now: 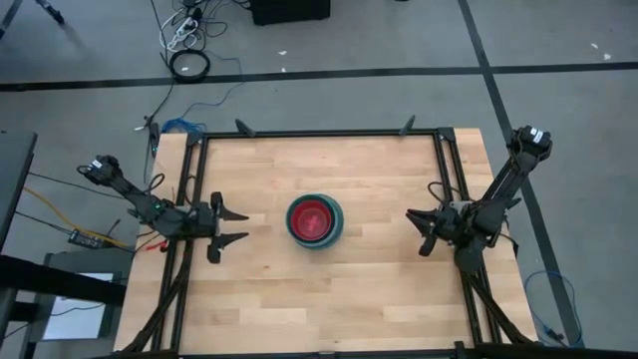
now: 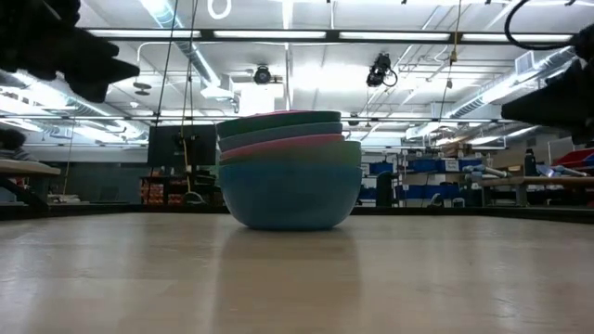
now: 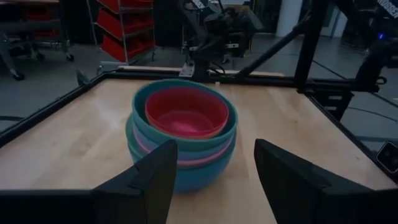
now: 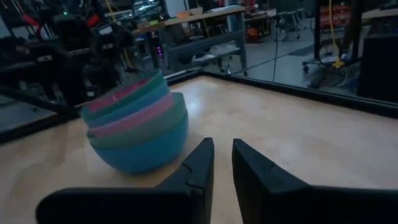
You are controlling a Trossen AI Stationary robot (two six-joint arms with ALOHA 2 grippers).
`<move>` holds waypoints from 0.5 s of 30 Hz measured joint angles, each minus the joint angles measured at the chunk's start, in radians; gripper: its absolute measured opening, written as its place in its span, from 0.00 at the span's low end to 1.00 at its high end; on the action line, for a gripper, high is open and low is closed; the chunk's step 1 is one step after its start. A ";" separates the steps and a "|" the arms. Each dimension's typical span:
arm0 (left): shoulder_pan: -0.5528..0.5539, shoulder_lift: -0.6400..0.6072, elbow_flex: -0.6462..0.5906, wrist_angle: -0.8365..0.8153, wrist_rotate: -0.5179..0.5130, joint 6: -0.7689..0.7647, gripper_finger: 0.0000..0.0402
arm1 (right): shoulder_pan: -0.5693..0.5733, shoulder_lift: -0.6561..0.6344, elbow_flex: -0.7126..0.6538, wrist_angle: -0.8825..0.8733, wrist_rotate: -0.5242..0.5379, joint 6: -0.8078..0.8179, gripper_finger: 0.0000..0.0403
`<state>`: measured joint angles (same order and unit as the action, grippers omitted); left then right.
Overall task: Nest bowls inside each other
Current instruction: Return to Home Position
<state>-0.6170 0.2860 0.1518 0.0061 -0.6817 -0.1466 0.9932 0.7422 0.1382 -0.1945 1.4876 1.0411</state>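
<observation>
The bowls (image 1: 315, 221) stand nested in one stack at the middle of the wooden table. The light blue outermost bowl (image 2: 290, 199) rests on the table by its base. Green, pink and teal rims (image 4: 127, 106) show above it, and a red bowl (image 3: 185, 112) sits innermost. My left gripper (image 1: 246, 226) is left of the stack, level and open, pointing at it (image 3: 214, 162), and touches nothing. My right gripper (image 1: 417, 231) is right of the stack with only a narrow gap between its fingers (image 4: 222, 149). Nothing is between them.
A black metal frame (image 1: 319, 134) runs along the table's far, left and right edges. Both arm bases stand on the side rails. Cables (image 1: 90, 237) lie off the table's left edge. Wood surface shows on each side between the stack and the grippers.
</observation>
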 joint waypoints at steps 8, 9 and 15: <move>0.001 -0.007 -0.039 0.027 -0.004 0.001 0.56 | 0.000 0.012 -0.016 0.011 -0.207 -0.035 0.12; 0.001 -0.007 -0.039 0.027 -0.004 0.001 0.56 | 0.000 0.012 -0.016 0.011 -0.262 -0.048 0.12; 0.001 -0.006 -0.039 0.027 -0.004 0.013 0.56 | 0.000 0.012 -0.016 0.014 -0.620 -0.056 0.12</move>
<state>-0.6163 0.2802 0.1123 0.0330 -0.6861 -0.1336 0.9928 0.7544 0.1219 -0.1806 0.8675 0.9855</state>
